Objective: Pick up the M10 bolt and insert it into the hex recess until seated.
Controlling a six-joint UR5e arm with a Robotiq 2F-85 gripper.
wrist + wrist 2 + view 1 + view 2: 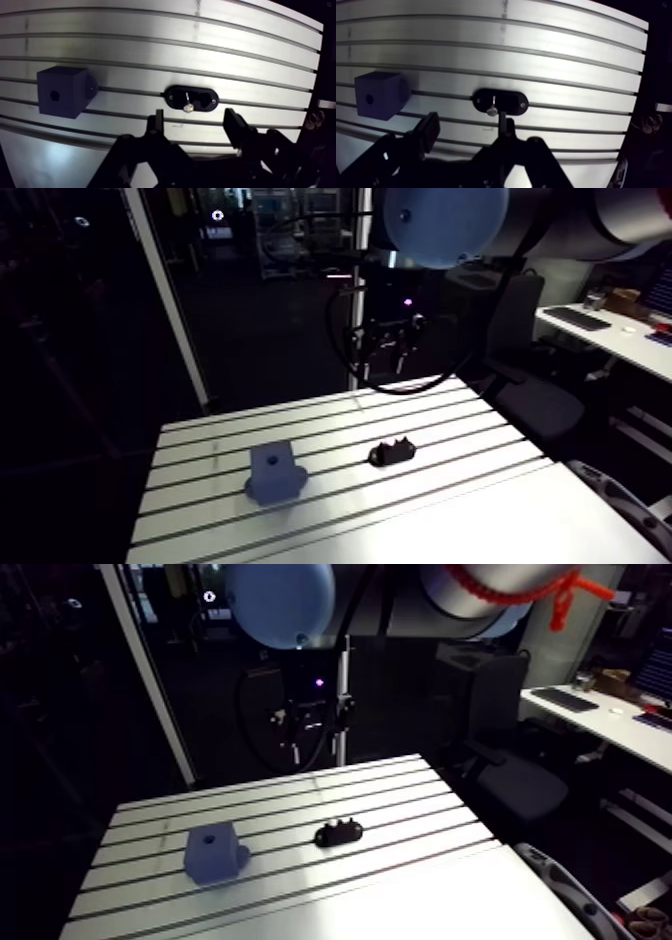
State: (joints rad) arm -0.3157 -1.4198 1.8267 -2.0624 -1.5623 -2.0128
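Observation:
A dark blue block (64, 91) with a round hole in its face stands on the slotted table (450, 518), left of centre in the arm view. To its right lies a black oval holder (191, 98) with a small silvery bolt (188, 104) standing in its middle. My gripper (195, 120) hangs high over the table, well above both things. It is open and holds nothing. In the wrist view the holder lies just ahead of the gap between the fingers (159, 120), and the block sits off to one side.
A white upright post (165, 298) rises behind the table's far left corner. The table's far edge (330, 400) lies well beyond the gripper. A smooth white plate (520, 528) covers the near right part of the table.

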